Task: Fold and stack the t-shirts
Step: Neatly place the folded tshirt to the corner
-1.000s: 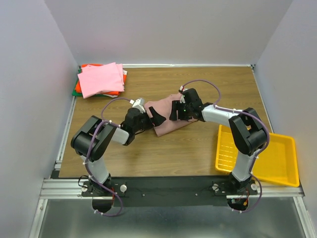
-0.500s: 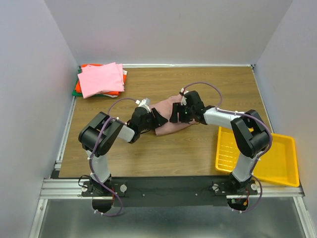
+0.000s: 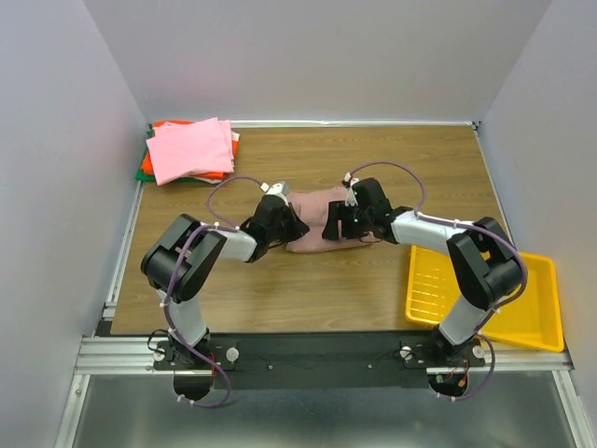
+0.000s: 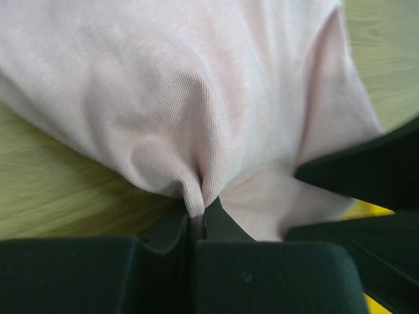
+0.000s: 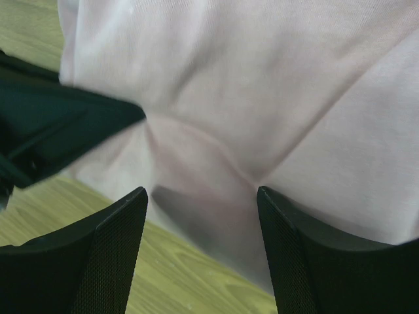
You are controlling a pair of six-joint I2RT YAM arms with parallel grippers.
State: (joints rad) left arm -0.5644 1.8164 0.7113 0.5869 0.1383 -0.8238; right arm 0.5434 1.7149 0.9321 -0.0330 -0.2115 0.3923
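A dusty mauve-pink t-shirt (image 3: pixel 315 211) lies bunched at the middle of the wooden table, and it fills both wrist views (image 4: pixel 196 98) (image 5: pixel 262 85). My left gripper (image 3: pixel 291 227) is at its left edge, shut on a pinched fold of the cloth (image 4: pixel 200 190). My right gripper (image 3: pixel 334 224) is at the shirt's right side, open, its fingers (image 5: pixel 111 248) standing either side of the cloth's near edge without holding it. Folded t-shirts (image 3: pixel 189 149), bright pink on top of orange-red and green, are stacked at the far left corner.
A yellow plastic tray (image 3: pixel 532 303) sits at the near right, partly over the table's edge. White walls close in the table on three sides. Bare wood (image 3: pixel 317 289) lies between the shirt and the arm bases.
My left gripper has closed on the shirt's left edge after standing open. Both grippers stayed near their places and the shirt is about the same size between them.
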